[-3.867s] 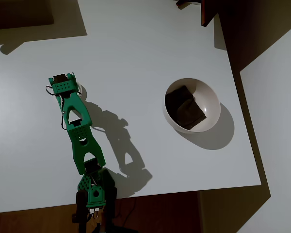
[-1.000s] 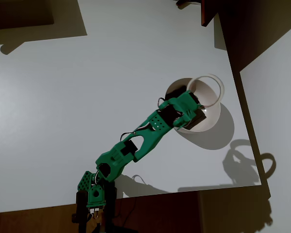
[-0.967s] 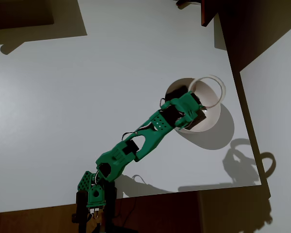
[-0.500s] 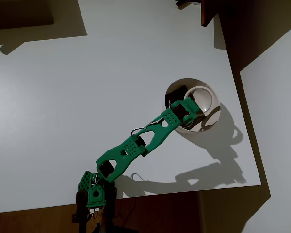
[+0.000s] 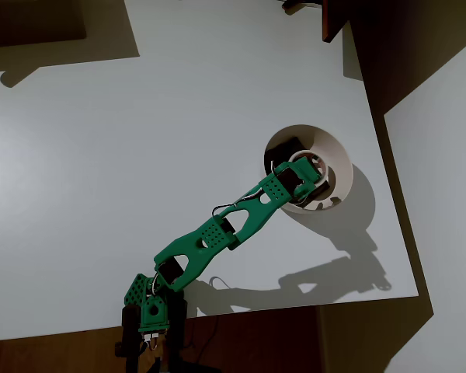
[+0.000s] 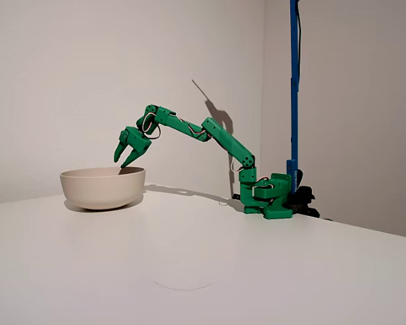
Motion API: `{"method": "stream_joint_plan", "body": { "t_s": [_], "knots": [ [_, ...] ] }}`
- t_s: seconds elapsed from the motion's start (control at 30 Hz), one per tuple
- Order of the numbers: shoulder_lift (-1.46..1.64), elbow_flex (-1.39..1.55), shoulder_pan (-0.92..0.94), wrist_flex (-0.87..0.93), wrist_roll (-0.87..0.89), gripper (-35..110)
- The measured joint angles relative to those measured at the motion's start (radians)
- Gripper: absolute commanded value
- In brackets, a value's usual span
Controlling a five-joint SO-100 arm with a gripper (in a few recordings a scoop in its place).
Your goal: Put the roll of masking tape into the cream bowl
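The gripper [image 6: 124, 158] is hanging just above the bowl [image 6: 101, 187], jaws spread and holding nothing. The tape [image 5: 320, 169] is lying inside the bowl, beside the fingers, in the overhead view.

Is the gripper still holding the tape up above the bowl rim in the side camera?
No: in the fixed view the gripper hangs open and empty over the cream bowl, fingers spread with nothing between them.

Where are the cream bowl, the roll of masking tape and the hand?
cream bowl [image 6: 101, 188]: fixed view, on its outer wall.
roll of masking tape [image 5: 320, 172]: overhead view, on the ring's edge inside the bowl.
hand [image 6: 124, 162]: fixed view, midway between the fingertips, above the bowl's rim.
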Motion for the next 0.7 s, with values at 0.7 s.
{"method": "stream_joint_plan", "body": {
  "t_s": [0.7],
  "knots": [
    [0.376,-0.002,-0.295,0.41,0.026,-8]
  ]
}}
